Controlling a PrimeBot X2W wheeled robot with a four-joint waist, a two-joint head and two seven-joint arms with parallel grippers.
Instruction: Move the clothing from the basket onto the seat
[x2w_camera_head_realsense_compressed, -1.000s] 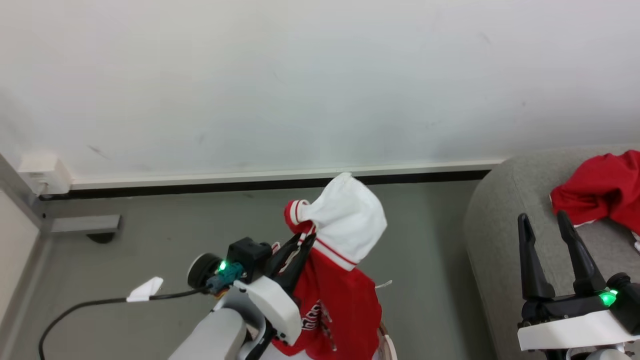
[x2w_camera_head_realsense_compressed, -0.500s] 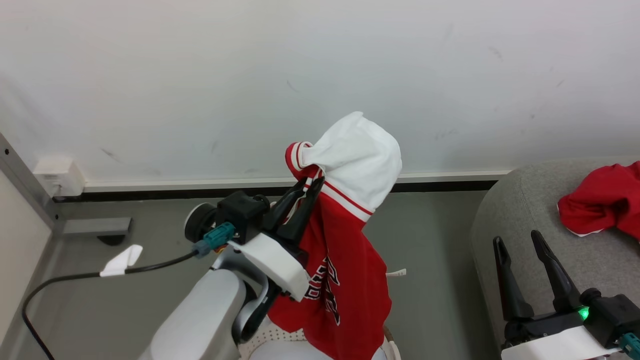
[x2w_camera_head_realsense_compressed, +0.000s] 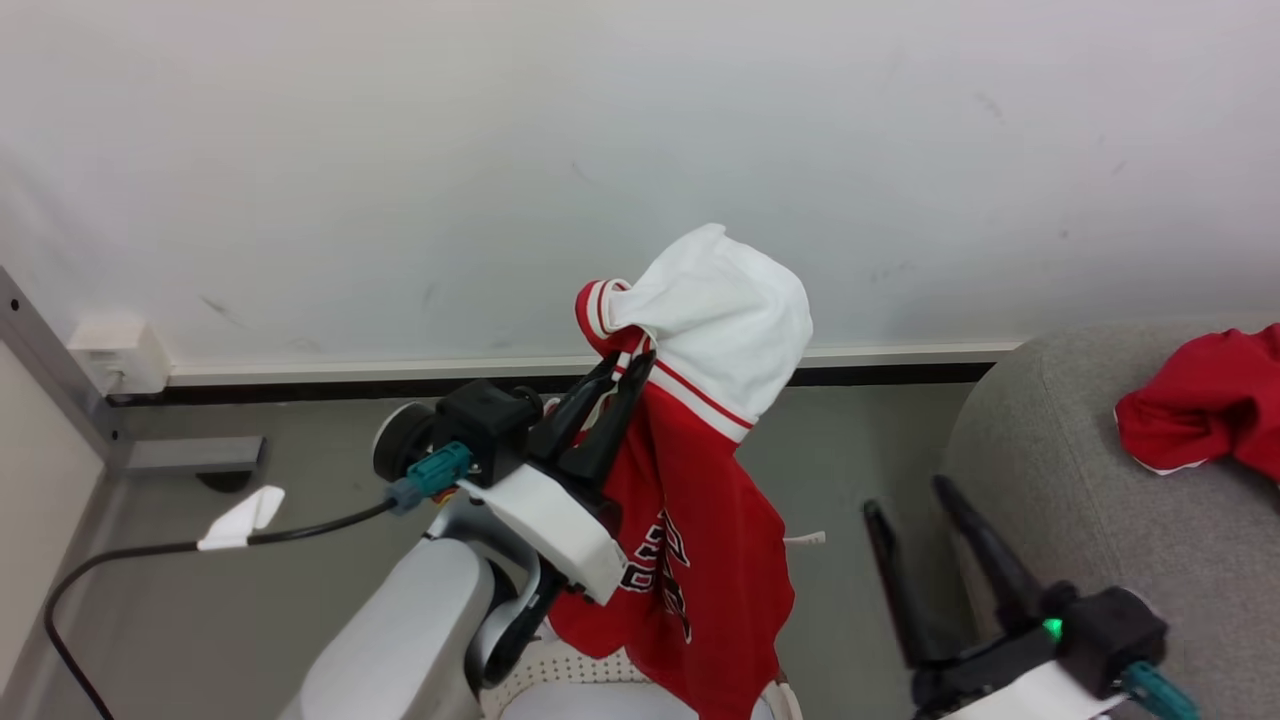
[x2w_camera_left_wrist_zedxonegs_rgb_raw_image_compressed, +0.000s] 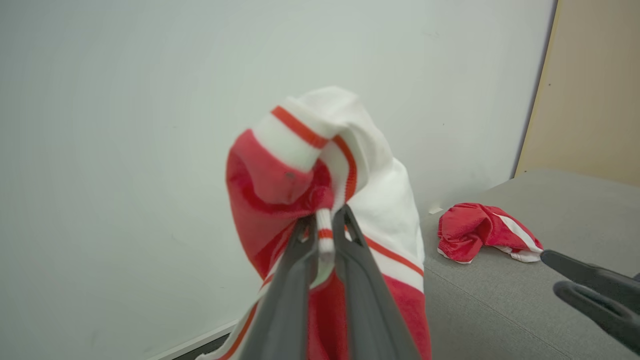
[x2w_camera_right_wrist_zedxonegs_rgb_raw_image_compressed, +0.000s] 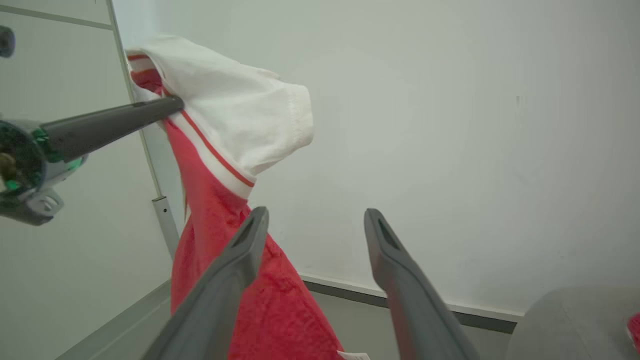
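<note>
Swinging leftward from the seat (x2w_camera_head_realsense_compressed: 1060, 480), my right hand (x2w_camera_head_realsense_compressed: 908, 497) is hanging spread and empty; my left hand (x2w_camera_head_realsense_compressed: 628, 360) is clenching the red-and-white jersey (x2w_camera_head_realsense_compressed: 700, 520), dangling it over the basket (x2w_camera_head_realsense_compressed: 590, 670); one red garment (x2w_camera_head_realsense_compressed: 1200, 400) is already lying on the seat; I'm judging this jersey is remaining to carry across.

We're looking at a bare indoor room, more test space or office corner than home. A plain white wall (x2w_camera_head_realsense_compressed: 400, 150), lightly scuffed, drops to a white skirting strip (x2w_camera_head_realsense_compressed: 400, 364) and a smooth grey floor (x2w_camera_head_realsense_compressed: 300, 470). At the left there's a metal frame post (x2w_camera_head_realsense_compressed: 45, 350) and a small wall box (x2w_camera_head_realsense_compressed: 105, 352). A beige panel (x2w_camera_left_wrist_zedxonegs_rgb_raw_image_compressed: 590, 90) stands behind a grey upholstered seat (x2w_camera_head_realsense_compressed: 1050, 450).
</note>
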